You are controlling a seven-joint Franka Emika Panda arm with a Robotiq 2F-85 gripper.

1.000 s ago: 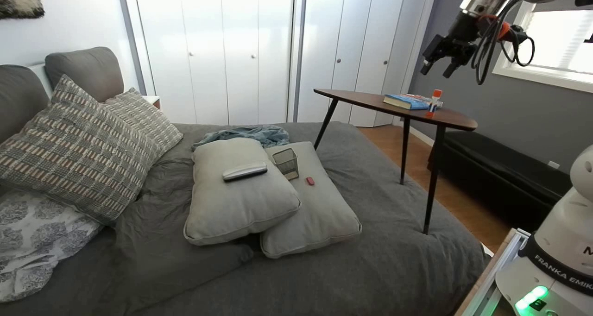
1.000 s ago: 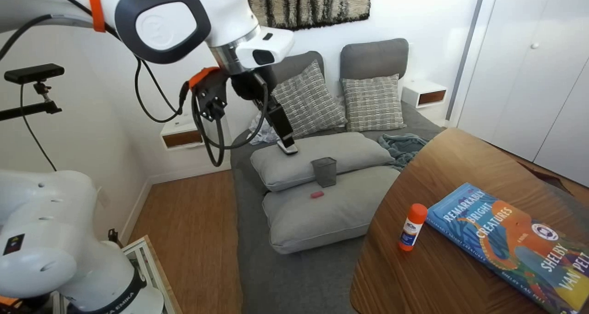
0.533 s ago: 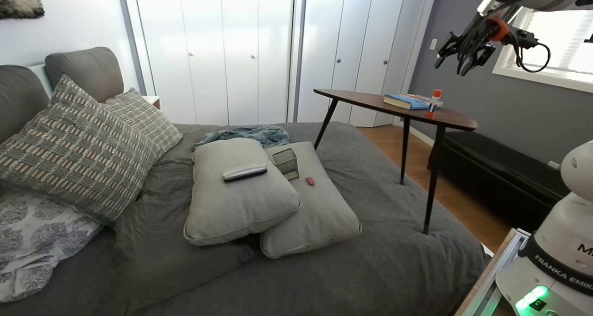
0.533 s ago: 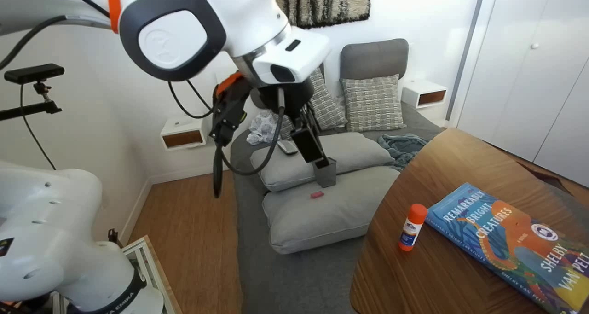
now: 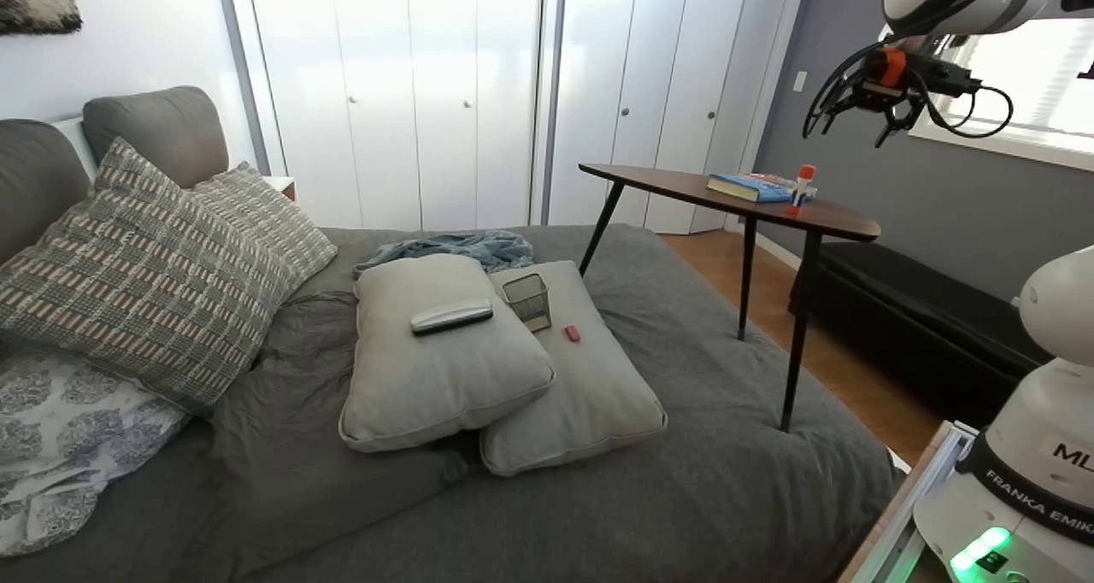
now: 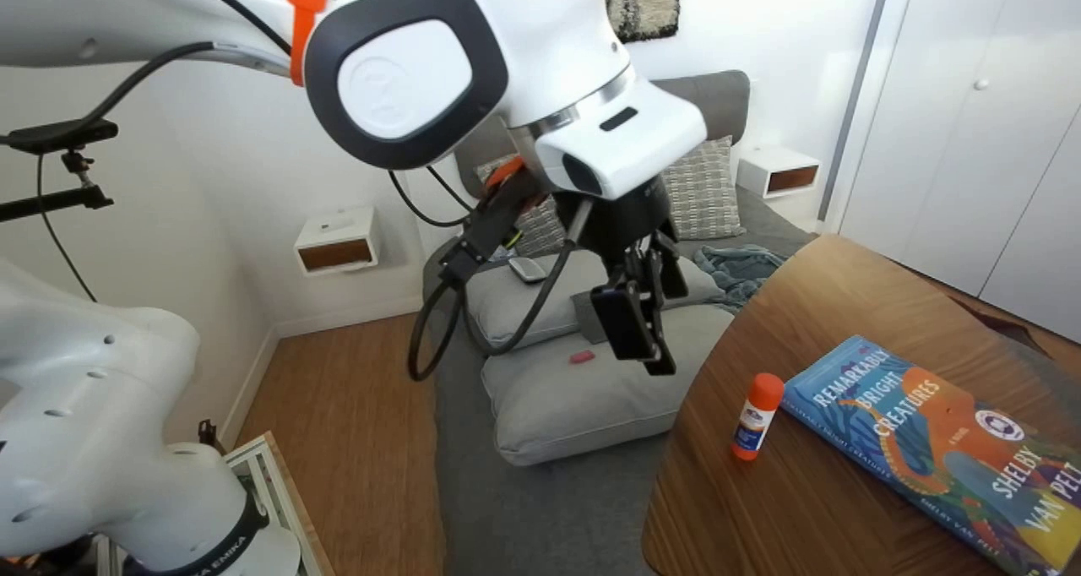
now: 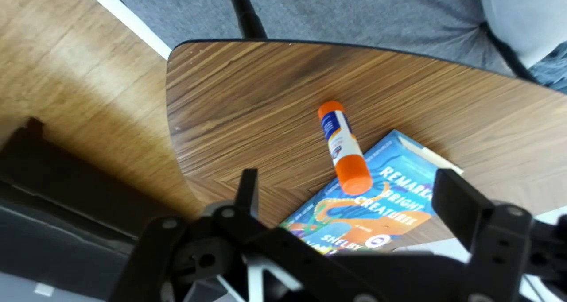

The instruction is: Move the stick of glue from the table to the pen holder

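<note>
The glue stick, with an orange cap and white-blue label, stands upright on the dark-brown table [image 5: 649, 177] beside a book. It shows in both exterior views [image 5: 801, 191] [image 6: 757, 417] and in the wrist view [image 7: 343, 140]. My gripper [image 5: 855, 132] is open and empty, above the table's level and apart from the glue stick. In the wrist view the glue stick's cap points between the two spread fingers [image 7: 345, 174]. The pen holder, a grey mesh cup [image 5: 530, 303], leans on the pillows on the bed. My gripper [image 6: 665, 331] partly hides the pen holder [image 6: 588, 317] in an exterior view.
The blue-orange book [image 6: 937, 441] lies next to the glue stick. Light pillows [image 5: 444, 386] on the grey bed [image 5: 709, 497] hold a silver-black object [image 5: 451, 318] and a small red item [image 5: 572, 333]. The dark low bench [image 5: 923, 318] stands behind the table.
My gripper has moved toward the table and turned at the wrist; in an exterior view it has shifted right and down. It has stayed empty. The glue stick, book and pen holder have not moved.
</note>
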